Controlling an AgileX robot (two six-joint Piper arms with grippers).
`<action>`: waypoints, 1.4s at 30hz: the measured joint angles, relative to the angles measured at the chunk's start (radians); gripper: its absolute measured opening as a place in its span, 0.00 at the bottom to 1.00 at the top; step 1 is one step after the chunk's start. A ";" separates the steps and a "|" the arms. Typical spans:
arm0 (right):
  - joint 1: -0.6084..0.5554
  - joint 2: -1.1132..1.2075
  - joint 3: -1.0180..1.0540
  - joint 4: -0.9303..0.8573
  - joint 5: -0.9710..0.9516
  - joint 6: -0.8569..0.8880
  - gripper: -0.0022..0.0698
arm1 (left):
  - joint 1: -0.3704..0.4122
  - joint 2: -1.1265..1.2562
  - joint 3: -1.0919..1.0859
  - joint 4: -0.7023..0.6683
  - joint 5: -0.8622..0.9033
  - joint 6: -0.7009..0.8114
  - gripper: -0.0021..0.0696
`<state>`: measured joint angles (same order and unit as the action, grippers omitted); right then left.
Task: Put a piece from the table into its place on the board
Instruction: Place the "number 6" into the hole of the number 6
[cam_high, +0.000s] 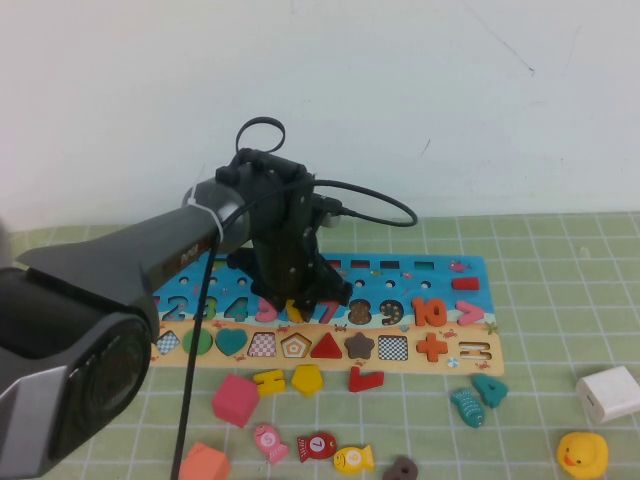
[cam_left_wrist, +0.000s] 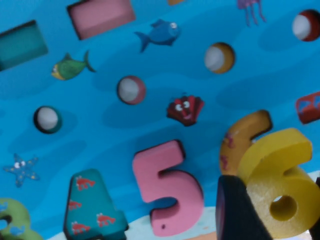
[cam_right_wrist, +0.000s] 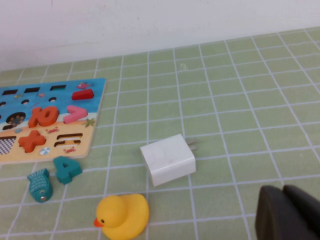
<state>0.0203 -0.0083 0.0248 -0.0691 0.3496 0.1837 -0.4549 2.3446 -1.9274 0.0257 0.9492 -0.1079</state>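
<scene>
Hovering over the digit row of the puzzle board (cam_high: 470, 352), the left gripper (cam_high: 297, 305) pinches the yellow numeral 6 (cam_left_wrist: 280, 185) between its jaws, so the pick-up looks done and only the seating remains. In the left wrist view the 6 hangs tilted just above its cut-out (cam_left_wrist: 240, 137), beside the pink 5 (cam_left_wrist: 167, 185) and not yet sunk into the recess; I judge it needs lowering and a slight straightening before release. Loose pieces near the board's front edge, including a yellow pentagon block (cam_high: 306, 379), a red block (cam_high: 235, 399) and a yellow fish (cam_high: 354, 459), lie untouched. Farther from the board, the right gripper (cam_right_wrist: 285, 215) sits parked beyond the rubber duck (cam_right_wrist: 122, 216) and white charger (cam_right_wrist: 167, 159), its jaws pressed together.
</scene>
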 joint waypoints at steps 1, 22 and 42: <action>0.000 0.000 0.000 0.000 0.000 0.000 0.03 | 0.002 0.000 0.000 -0.004 0.000 0.000 0.40; 0.000 0.000 0.000 0.000 0.000 0.000 0.03 | 0.008 0.000 0.000 -0.064 -0.010 0.050 0.40; 0.000 0.000 0.000 0.000 0.000 0.000 0.03 | 0.010 0.000 0.000 -0.047 -0.008 0.027 0.52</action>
<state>0.0203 -0.0083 0.0248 -0.0691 0.3496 0.1837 -0.4449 2.3446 -1.9274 -0.0210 0.9414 -0.0806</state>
